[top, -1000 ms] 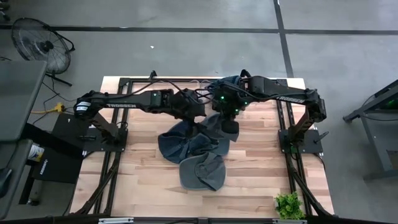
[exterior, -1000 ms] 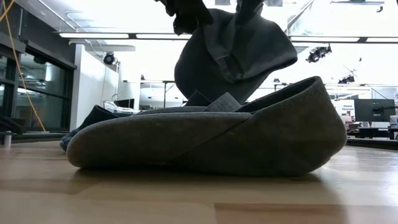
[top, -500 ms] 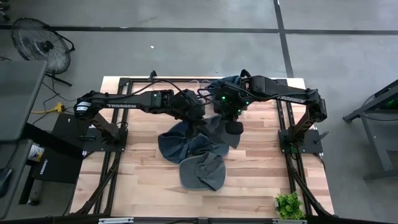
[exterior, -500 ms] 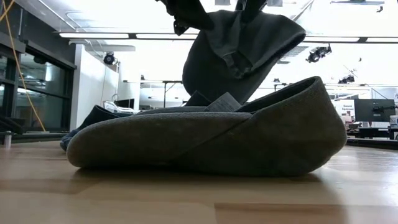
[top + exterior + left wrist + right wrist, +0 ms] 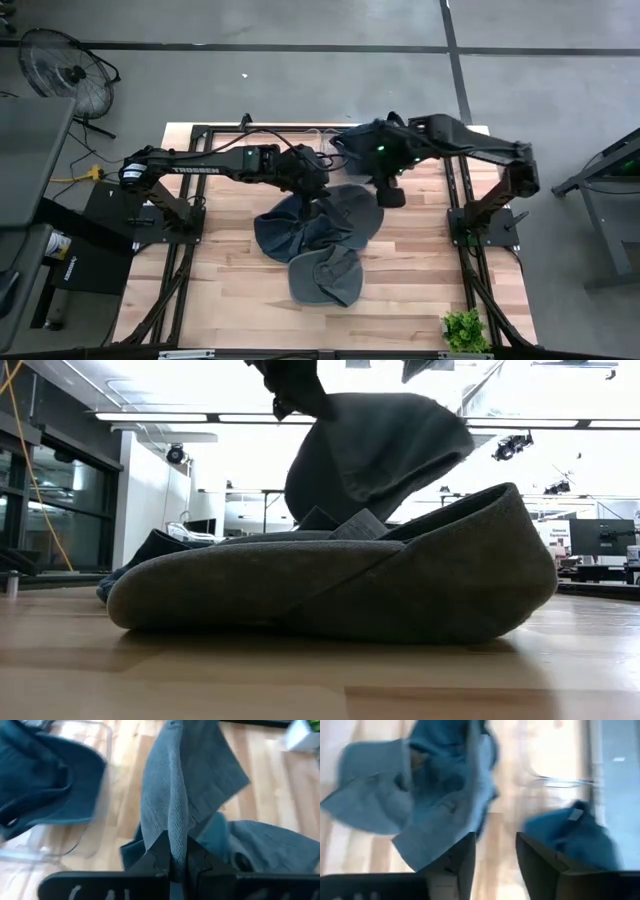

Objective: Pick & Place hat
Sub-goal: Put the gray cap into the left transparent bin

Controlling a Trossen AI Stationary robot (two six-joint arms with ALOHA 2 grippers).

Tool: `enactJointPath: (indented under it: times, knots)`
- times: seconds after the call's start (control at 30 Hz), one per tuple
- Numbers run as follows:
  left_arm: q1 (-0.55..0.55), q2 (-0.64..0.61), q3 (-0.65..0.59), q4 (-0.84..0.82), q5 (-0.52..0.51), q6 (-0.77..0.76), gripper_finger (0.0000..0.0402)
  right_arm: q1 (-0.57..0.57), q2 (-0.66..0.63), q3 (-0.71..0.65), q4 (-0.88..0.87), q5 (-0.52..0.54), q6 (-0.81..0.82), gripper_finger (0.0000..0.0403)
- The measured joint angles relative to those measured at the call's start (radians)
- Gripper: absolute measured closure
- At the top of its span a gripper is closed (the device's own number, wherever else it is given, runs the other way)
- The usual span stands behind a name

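Note:
A grey-blue hat [image 5: 352,207] hangs in the middle of the table with my left gripper [image 5: 177,854] shut on it; in the low view this hat [image 5: 375,455] hangs under the gripper [image 5: 295,382]. My right gripper [image 5: 495,857] stands open just right of the hat [image 5: 390,193], with nothing between its fingers. Two more hats lie flat on the wooden table: a dark one [image 5: 285,228] and a grey one [image 5: 325,277] nearer the front, which fills the low view [image 5: 340,585]. My left gripper pinches a raised fold of the hat's cloth [image 5: 176,837] between its two shut fingers, coming from the table's left and slanting down. The cloth falls away below the fingers. In the low view the front hat hides its lower end, so I cannot tell whether it rests on the pile.
A clear bin [image 5: 97,827] at the far edge holds another blue hat [image 5: 357,135]. A small green plant [image 5: 463,328] stands at the front right corner. Black frame rails [image 5: 470,270] run along both sides of the table.
My right gripper has let go of the hat and drawn up and toward the table's right edge. The hat now hangs from my left gripper alone. Its right side has dropped and spread out over the pile.

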Motion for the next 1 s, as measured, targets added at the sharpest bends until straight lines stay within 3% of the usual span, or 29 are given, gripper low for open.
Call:
enactJointPath:
  times: [0.27, 0.43, 0.57, 0.77, 1.0]
  knots:
    - [0.006, -0.045, -0.001, -0.009, -0.19, -0.099, 0.0396, -0.083, -0.19, 0.0, 0.021, 0.179, 0.065, 0.0201]
    - [0.02, -0.105, -0.001, -0.029, -0.277, -0.147, 0.0396, -0.15, -0.302, -0.019, 0.054, 0.197, 0.096, 0.0196]
    - [0.056, -0.158, -0.003, -0.043, -0.302, -0.17, 0.0396, -0.202, -0.417, -0.161, 0.186, 0.168, 0.09, 0.0202]
    - [0.123, -0.277, -0.177, 0.066, -0.271, -0.239, 0.0396, -0.243, -0.576, -0.459, 0.422, 0.106, 0.105, 0.0208]
    - [0.214, -0.465, -0.447, 0.295, -0.301, -0.346, 0.0396, -0.253, -0.664, -0.653, 0.554, -0.007, 0.154, 0.0208]
